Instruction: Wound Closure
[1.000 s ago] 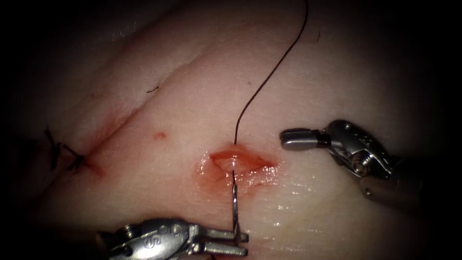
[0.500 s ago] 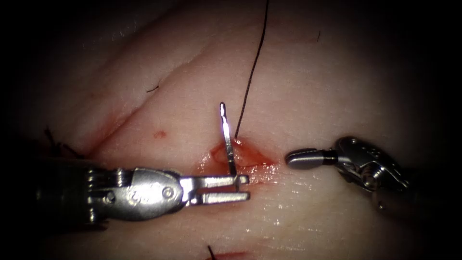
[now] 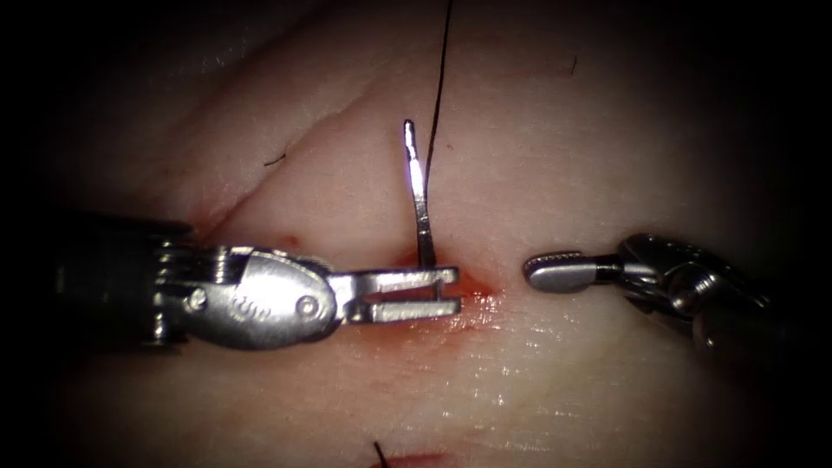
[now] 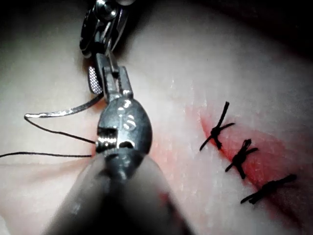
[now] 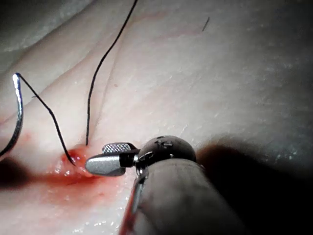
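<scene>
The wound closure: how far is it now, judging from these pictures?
Done: three dark knotted stitches close one stretch of cut. In hand: the left tool grips the curved steel needle near its tip end, clear of the pale tissue, black thread trailing into the red open cut. Left: that cut lies untied; the right tool holds nothing.

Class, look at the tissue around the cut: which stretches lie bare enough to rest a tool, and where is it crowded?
Bare tissue lies right of the thread, above the right tool, which holds nothing. Crowded at the cut: the left tool grips the needle near one end, clear of the tissue.

Dark surround beyond spotlit centre
</scene>
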{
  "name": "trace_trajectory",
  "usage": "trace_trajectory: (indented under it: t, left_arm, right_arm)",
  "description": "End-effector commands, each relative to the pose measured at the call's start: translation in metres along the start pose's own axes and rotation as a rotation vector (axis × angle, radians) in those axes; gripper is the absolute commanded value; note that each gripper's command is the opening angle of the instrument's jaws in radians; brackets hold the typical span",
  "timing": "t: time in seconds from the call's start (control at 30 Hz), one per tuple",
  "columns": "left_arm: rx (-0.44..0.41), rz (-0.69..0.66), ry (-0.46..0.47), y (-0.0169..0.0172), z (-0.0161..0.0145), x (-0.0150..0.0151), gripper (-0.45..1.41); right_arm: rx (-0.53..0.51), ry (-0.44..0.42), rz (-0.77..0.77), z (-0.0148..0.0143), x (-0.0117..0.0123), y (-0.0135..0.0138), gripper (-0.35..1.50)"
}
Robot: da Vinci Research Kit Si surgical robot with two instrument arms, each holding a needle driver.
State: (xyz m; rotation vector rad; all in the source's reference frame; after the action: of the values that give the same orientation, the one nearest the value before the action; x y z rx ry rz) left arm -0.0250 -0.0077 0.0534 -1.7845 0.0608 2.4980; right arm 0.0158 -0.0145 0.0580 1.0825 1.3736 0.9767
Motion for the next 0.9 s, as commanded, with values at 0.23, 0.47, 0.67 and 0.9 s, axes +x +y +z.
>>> trace_trajectory:
  t: [0.23, 0.47, 0.67, 0.9]
  left_arm:
    - [-0.02, 0.188, -0.073, 0.0032, 0.0027, -0.0032, -0.45]
    - [0.01, 0.311, -0.11, 0.0042, 0.004, -0.0041, -0.45]
    - [0.032, 0.349, -0.136, 0.0046, 0.0048, -0.0042, -0.45]
    - [0.024, 0.359, -0.151, 0.0052, 0.0057, -0.0045, -0.45]
  right_arm:
    - [0.019, -0.004, 0.105, 0.0032, 0.0002, 0.0003, 1.04]
    - [0.012, -0.004, 0.121, 0.0052, 0.0, -0.0001, 1.06]
    - [0.001, -0.014, 0.12, 0.0055, -0.0002, -0.0004, 1.03]
    - [-0.002, -0.013, 0.121, 0.0062, -0.0001, -0.0008, 1.03]
